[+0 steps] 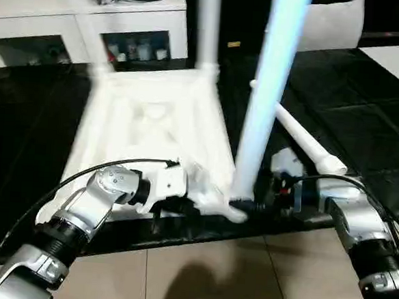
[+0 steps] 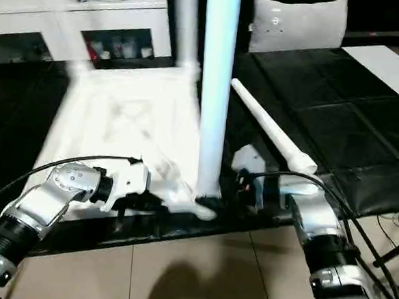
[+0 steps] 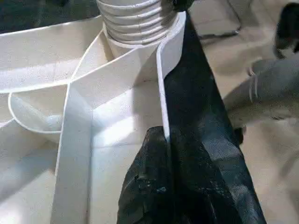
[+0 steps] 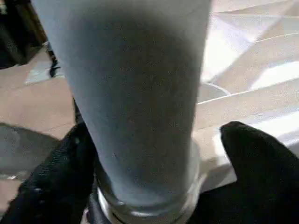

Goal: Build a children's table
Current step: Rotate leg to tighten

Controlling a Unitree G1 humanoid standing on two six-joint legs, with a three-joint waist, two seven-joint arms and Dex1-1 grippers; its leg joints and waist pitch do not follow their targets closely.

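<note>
The white tabletop (image 1: 147,118) lies upside down on the black mat, ribs up. One white leg (image 1: 208,27) stands upright in its far right corner socket. A second leg (image 1: 265,92) stands in the near right corner. My right gripper (image 1: 250,206) is closing around that leg's base, and in the right wrist view the leg (image 4: 140,93) fills the gap between the black fingers (image 4: 261,163). My left gripper (image 1: 181,203) is shut on the tabletop's near rim; its fingers (image 3: 154,186) pinch the thin wall (image 3: 163,84) below the threaded leg end (image 3: 135,21). A third leg (image 1: 306,143) lies loose on the mat to the right.
A white cabinet (image 1: 85,18) with glass doors stands behind the tabletop. A grey cushion (image 2: 297,23) leans at the back right. The black mat (image 1: 366,120) extends right, with a white board (image 1: 397,61) at its far edge. Beige floor tiles (image 1: 211,273) lie in front.
</note>
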